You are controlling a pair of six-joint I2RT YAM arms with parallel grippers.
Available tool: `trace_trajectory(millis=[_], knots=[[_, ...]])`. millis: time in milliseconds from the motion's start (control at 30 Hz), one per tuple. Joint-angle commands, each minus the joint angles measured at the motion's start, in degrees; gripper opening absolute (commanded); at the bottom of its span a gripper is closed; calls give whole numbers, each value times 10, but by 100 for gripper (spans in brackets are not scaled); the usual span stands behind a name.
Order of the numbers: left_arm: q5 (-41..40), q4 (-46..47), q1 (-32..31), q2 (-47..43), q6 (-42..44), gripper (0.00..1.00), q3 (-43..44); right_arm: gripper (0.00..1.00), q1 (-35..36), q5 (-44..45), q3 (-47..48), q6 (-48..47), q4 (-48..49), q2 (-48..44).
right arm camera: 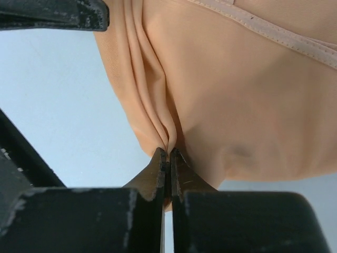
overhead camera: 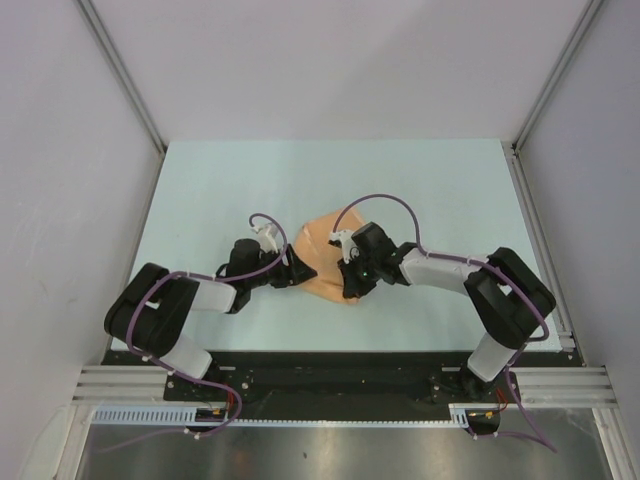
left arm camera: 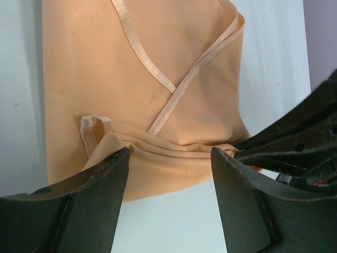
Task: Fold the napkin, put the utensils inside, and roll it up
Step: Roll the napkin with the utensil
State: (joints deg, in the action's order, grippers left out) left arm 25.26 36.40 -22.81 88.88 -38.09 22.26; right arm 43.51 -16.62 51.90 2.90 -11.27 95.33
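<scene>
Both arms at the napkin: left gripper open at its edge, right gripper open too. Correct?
Not quite. The right gripper is shut, not open: the right wrist view shows its fingers closed on a pinched fold of the napkin. The rest holds: both arms are at the napkin, and the left gripper is open at its edge.

From above, the left gripper (overhead camera: pixel 303 272) and right gripper (overhead camera: pixel 352 288) cover the napkin (overhead camera: pixel 318 243) at its 8 and 4 o'clock edges. Both wrist views crop it at 12 o'clock.
</scene>
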Motion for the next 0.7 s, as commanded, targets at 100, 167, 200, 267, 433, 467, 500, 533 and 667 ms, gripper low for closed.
trace_trajectory(millis=[100,167,200,267,433,467,500,533,667], knots=[[-38,-80,13,17,21,71,-6,3,-20,-48,26,17,-49,62],[-41,-85,13,18,20,71,-6,10,-25,-50,26,25,-43,54],[-41,-86,13,19,20,71,-6,23,-25,-52,26,38,-41,36],[-41,-87,13,23,20,71,-6,42,-31,-62,27,50,-40,14],[-39,-85,13,32,17,71,-6,69,-25,-52,11,114,-42,-79],[-38,-86,14,32,17,71,-7,81,-23,-47,4,126,-38,-90],[-39,-85,14,31,16,71,-7,89,-19,-38,-6,154,-29,-102],[-39,-85,14,31,14,71,-7,90,-16,-21,-17,167,-25,-122],[-39,-85,14,32,14,71,-8,93,-14,5,-78,225,-5,-153]])
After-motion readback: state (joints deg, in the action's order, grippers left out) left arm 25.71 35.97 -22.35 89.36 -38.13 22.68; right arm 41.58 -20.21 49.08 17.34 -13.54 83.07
